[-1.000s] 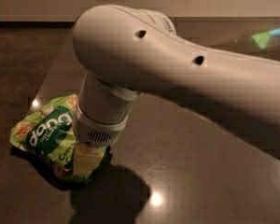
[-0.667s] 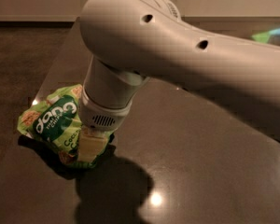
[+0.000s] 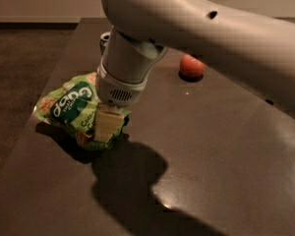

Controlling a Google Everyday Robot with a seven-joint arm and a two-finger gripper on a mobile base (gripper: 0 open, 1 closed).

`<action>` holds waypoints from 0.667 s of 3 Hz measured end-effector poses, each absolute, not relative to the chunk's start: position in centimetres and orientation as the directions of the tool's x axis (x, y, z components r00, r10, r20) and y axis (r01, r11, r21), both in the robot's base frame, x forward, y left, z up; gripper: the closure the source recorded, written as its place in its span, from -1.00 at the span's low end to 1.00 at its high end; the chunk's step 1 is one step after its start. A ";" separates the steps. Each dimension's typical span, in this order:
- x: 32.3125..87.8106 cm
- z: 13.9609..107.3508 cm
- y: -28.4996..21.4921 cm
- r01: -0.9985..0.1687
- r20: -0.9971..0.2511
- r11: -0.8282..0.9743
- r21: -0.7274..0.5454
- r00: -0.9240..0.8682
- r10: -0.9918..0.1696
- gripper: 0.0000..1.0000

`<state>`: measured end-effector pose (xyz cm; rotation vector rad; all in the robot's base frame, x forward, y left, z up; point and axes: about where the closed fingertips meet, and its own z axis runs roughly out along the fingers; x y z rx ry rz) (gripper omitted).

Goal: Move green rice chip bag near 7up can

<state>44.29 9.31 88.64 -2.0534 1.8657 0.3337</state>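
Lime-green and glossy, the green rice chip bag point(image 3: 71, 107) is low over the left side of the dark table point(image 3: 221, 151). The pincer point(image 3: 104, 132) comes down at a slant and is clamped on the bag's crumpled right end. Behind the wrist a sliver of the 7up can point(image 3: 104, 37) peeks out, and a red-orange apple point(image 3: 191, 66) rests further right.

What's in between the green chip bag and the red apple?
In the camera view, the robot's thick wrist stands between chip bag and apple; its tool grips the bag. The rest is bare table.
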 end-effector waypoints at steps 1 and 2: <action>46.3 88.6 8.9 -0.994 -0.397 -0.060 -0.091 0.091 -0.913 1.00; 47.8 88.6 8.6 -0.996 -0.404 -0.034 -0.083 0.064 -0.913 1.00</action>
